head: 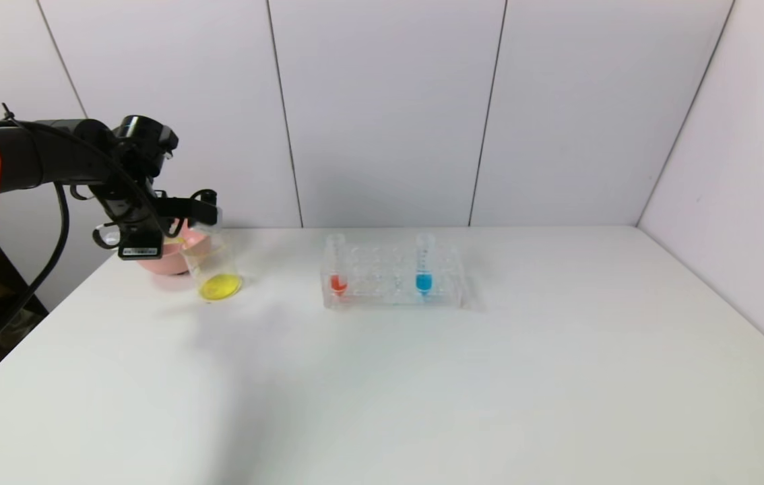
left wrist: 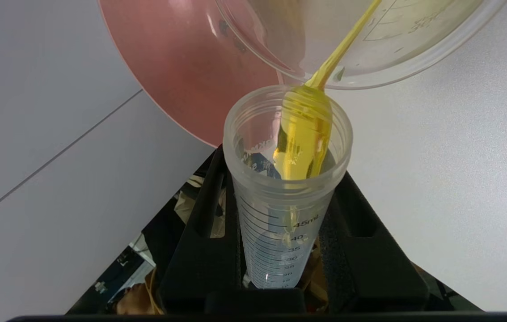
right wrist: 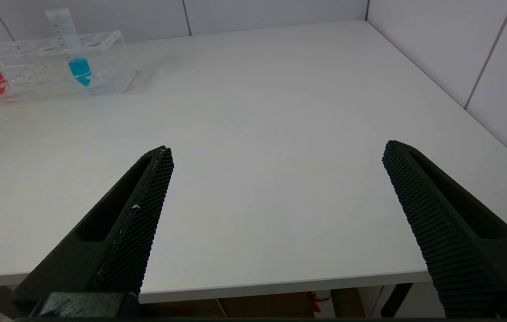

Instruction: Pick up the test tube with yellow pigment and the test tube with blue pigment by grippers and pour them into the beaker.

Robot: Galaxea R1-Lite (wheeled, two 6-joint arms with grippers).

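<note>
The yellow tube (left wrist: 287, 210) lay tipped over the beaker (head: 213, 266) near the table's (head: 422, 377) back left corner, clamped in the left gripper (left wrist: 287, 232), a yellow stream running into the beaker. One pink bowl (head: 163, 256) stood just behind. Mid-table, one rack (head: 392, 276) held two tubes, the blue tube (head: 424, 266) and a red one (head: 337, 266). The right gripper (right wrist: 276, 223) hung wide open and empty over the near edge, with open room beyond.

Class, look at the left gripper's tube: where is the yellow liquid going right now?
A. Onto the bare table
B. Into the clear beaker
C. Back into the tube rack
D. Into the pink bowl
B: the left gripper tips the test tube with yellow pigment, and a thin yellow stream runs from its mouth into the beaker, where yellow liquid pools at the bottom.
</note>
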